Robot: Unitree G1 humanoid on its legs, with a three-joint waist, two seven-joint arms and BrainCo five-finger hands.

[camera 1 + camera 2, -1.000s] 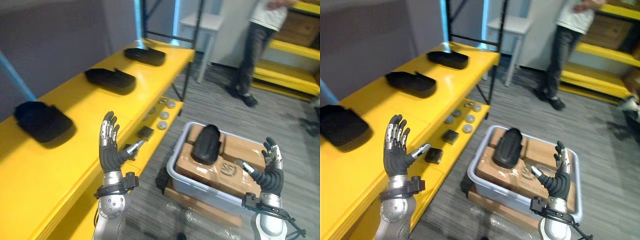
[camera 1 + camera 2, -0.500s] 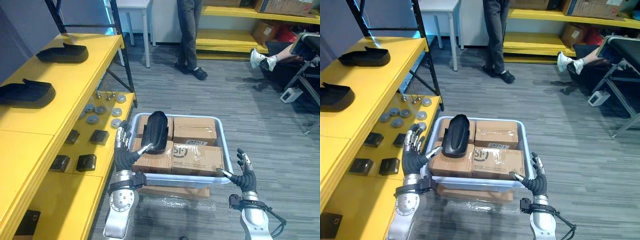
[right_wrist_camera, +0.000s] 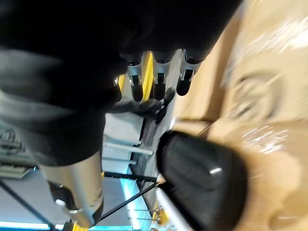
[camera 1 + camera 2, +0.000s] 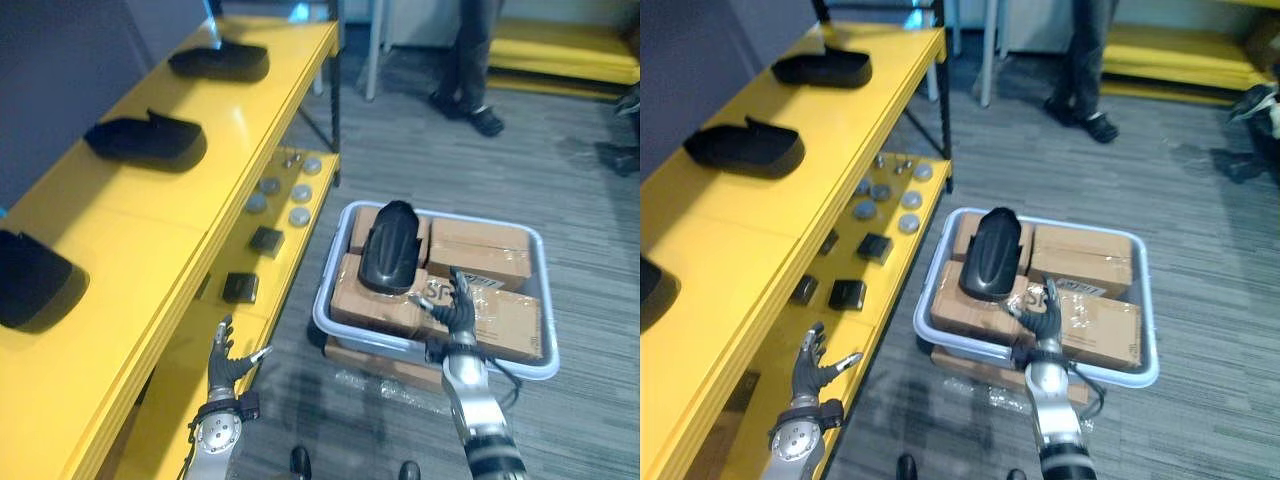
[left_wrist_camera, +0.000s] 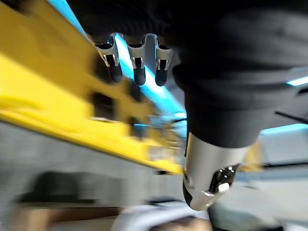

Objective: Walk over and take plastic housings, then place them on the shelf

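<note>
Three black plastic housings are sitting in a row on top of the yellow shelf (image 4: 150, 230) on the left: the far housing (image 4: 218, 60), the middle housing (image 4: 145, 138) and the near housing (image 4: 30, 278). They are lying well apart from one another. A fourth housing (image 4: 390, 245) is lying on the brown boxes (image 4: 497, 322) inside a grey tub (image 4: 321, 312). The tub is sitting on the grey floor (image 4: 590, 200), to the right of the shelf. This fourth housing is resting in the far left part of the tub.

The right hand (image 4: 457, 308) is hanging over the boxes, just beside the fourth housing, on its near right. Its fingers (image 3: 159, 79) are reaching out straight and spread, and they are holding nothing. The left hand (image 4: 226, 365) is hanging low on the near left, beside the edge of the shelf's lower level. Its fingers (image 5: 138, 67) are also spreading out straight and holding nothing.

On the lower level, some small round grey discs (image 4: 299, 192) are lying at the far end. A few small black blocks (image 4: 266, 240) are lying nearer. A person's legs (image 4: 472, 50) are standing far off on the floor, and another yellow shelf (image 4: 560, 45) is standing behind them.
</note>
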